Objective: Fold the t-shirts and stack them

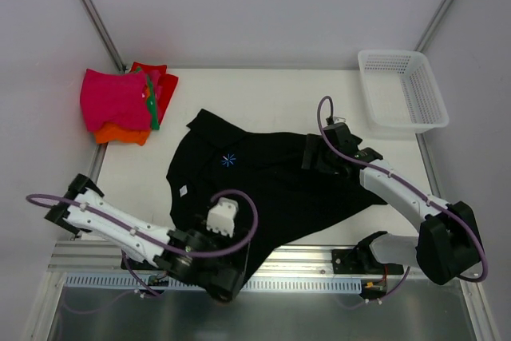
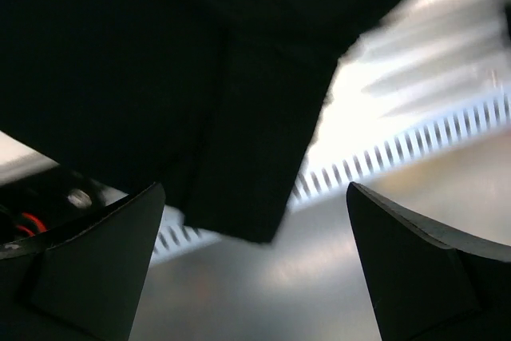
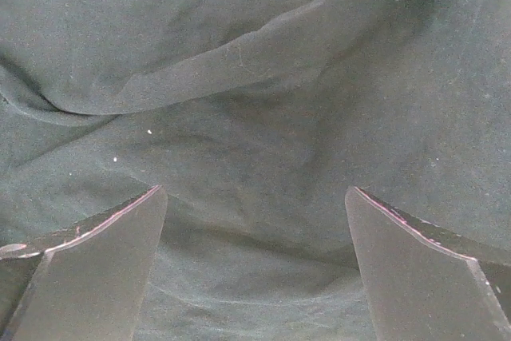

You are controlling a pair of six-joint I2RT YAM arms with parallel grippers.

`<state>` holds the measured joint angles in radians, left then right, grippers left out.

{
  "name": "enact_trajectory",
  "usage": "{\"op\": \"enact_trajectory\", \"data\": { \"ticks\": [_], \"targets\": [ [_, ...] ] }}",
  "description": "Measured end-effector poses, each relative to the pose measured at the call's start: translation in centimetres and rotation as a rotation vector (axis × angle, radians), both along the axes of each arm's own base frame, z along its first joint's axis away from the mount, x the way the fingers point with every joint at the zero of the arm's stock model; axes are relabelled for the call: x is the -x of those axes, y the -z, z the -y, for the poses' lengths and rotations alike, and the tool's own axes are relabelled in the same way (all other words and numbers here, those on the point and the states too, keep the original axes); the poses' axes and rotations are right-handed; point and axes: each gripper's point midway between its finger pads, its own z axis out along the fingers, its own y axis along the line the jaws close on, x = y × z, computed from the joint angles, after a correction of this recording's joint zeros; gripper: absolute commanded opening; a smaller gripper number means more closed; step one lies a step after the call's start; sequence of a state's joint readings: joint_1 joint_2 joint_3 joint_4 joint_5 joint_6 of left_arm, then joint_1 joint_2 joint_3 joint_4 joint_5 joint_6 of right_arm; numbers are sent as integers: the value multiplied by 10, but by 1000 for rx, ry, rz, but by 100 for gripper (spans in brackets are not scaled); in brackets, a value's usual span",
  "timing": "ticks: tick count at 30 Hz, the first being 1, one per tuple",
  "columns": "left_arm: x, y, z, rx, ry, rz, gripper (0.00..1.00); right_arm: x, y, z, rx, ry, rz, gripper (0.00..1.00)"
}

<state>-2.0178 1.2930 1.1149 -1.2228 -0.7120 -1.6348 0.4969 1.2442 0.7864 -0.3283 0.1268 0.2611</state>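
First the white tabletop point(image 1: 263, 89): fills most of the top view. Then the black t-shirt point(image 1: 271, 173): lies rumpled across the middle, collar toward the left, a sleeve at the near edge, one corner hanging past the slotted rail point(image 2: 415, 145) in the left wrist view. Then the left arm point(image 1: 120, 229): reaches from the left to that near sleeve. Likewise the right arm point(image 1: 399, 189): bends in over the garment's right side. Far right corner: a white mesh basket point(image 1: 403, 125), well apart from the cloth. Far left corner: the folded t-shirts point(image 1: 116, 97), stacked pink over orange, with red and green edges showing beside them. Left fingers point(image 2: 104, 261): spread wide, nothing between them, dark cloth just beyond; cannot tell whether touching. Right fingers point(image 3: 96, 269): equally wide, poised over wrinkled black fabric point(image 3: 255, 77), gripping none of it. Smallest: a blue star-shaped logo point(image 1: 229, 159) on the chest and a white label point(image 1: 184, 191) near the collar.
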Motion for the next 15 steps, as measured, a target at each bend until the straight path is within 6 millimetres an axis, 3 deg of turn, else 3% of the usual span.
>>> {"op": "enact_trajectory", "data": {
  "ticks": [4, 5, 6, 8, 9, 10, 11, 12, 15],
  "targets": [
    [-73, -11, -35, 109, -186, 64, 95, 0, 0, -1, -3, -3, -2, 98],
    [-91, -14, -47, 133, -228, 89, 91, 0, 0, -1, -2, -2, -2, 97],
    [-106, -18, -56, 167, -264, 115, 73, 0, 0, -1, -2, -3, -2, 94],
    [-128, -28, -68, 228, -299, 162, 45, 1, 0, -1, 0, -8, -3, 70],
    [-136, -33, -70, 256, -312, 175, 14, 1, 0, -1, -2, -12, -2, 56],
    [-146, -38, -73, 279, -329, 199, 2, 1, 0, -1, -4, -15, -2, 22],
    [-156, -42, -77, 278, -345, 224, 0, 1, 0, -2, -8, -17, -4, 5],
    [-166, -43, -78, 283, -365, 237, 0, 1, 0, -3, -13, -20, -7, 0],
    [-194, -29, -76, 242, -397, 219, 0, 2, 0, -5, -26, -24, -11, 0]
  ]
}}
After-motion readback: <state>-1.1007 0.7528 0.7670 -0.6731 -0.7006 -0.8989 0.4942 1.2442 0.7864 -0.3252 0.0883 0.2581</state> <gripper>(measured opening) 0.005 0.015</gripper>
